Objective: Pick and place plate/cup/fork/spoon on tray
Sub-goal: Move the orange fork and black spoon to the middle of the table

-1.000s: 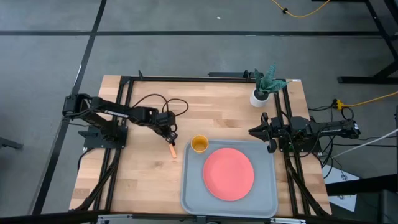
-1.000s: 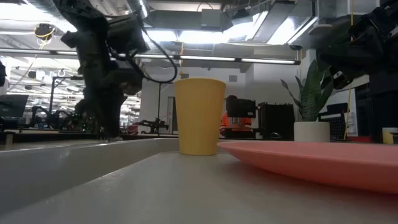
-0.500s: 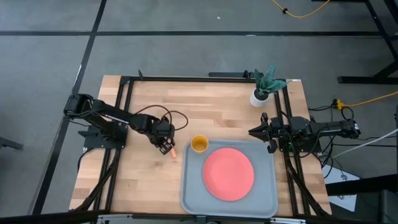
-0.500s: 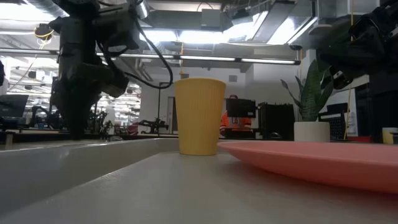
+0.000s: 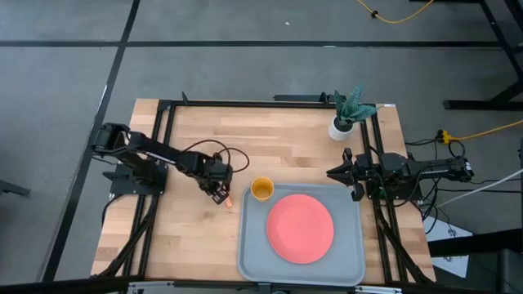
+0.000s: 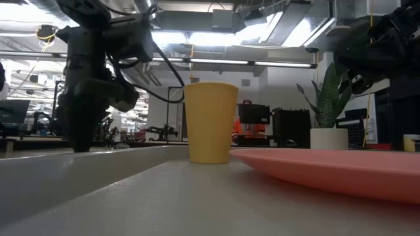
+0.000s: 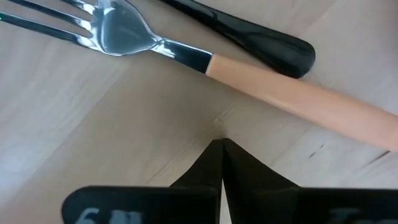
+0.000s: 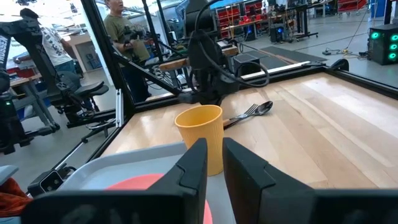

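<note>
The fork (image 7: 205,59), with silver tines and a light orange handle, lies flat on the wooden table just left of the tray (image 5: 245,255); its handle end shows in the high view (image 5: 228,201). The dark spoon (image 7: 255,34) lies beside it. My left gripper (image 7: 222,146) is shut, pointing down, its tips close beside the fork's handle without touching it (image 5: 220,193). The yellow-orange cup (image 5: 261,189) stands upright in the tray's far left corner. The coral-pink plate (image 5: 300,227) lies flat in the tray. My right gripper (image 8: 215,155) waits narrowly open at the tray's far right (image 5: 331,173).
A white pot with a green plant (image 5: 343,121) stands at the table's far right corner. Black frame rails (image 5: 167,147) run along the table's sides. Bare wood lies between the fork and the table's far edge. People stand in the room beyond the table (image 8: 121,37).
My left gripper has shifted a little toward the table's near left, staying low over the fork and spoon with its fingers together. The fork, cup and plate have stayed where they were.
</note>
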